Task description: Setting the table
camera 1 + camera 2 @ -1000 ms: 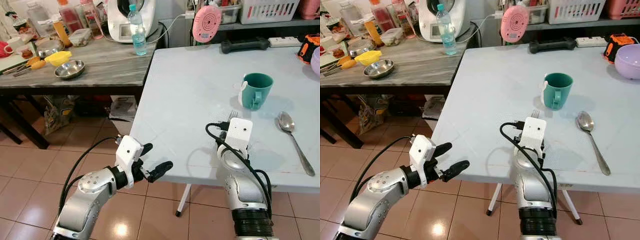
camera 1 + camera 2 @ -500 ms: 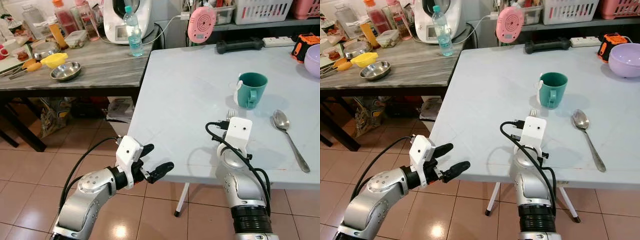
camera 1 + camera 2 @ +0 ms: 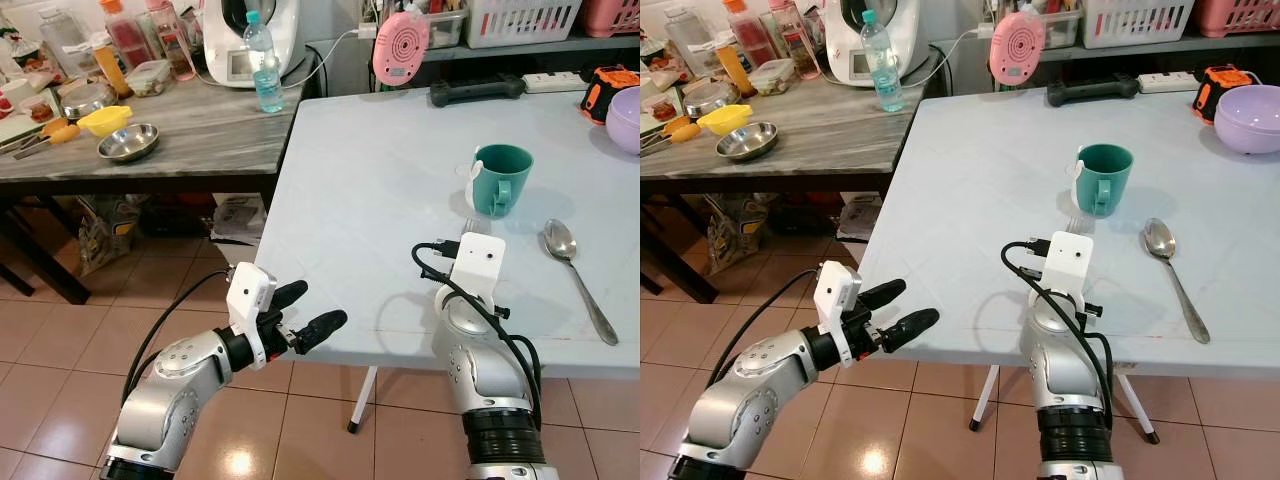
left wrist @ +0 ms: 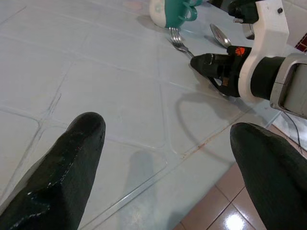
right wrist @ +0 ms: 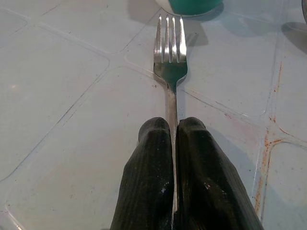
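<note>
Table (image 3: 380, 150): pale, holding mug (image 3: 499, 179) and spoon (image 3: 574, 274).
Left hand (image 3: 303, 312): fingers wide, empty, off the near edge.
Right hand (image 5: 173, 136): pinching my fork (image 5: 170, 55), tines toward the mug.
Next: lay it flat, parallel to the spoon.

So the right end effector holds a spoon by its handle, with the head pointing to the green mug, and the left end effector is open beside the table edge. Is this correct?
One thing is wrong: the right end effector holds a fork, not a spoon. The right wrist view shows its tines pointing to the green mug. The spoon lies free on the table further right. The left end effector is indeed open beside the table edge.
</note>
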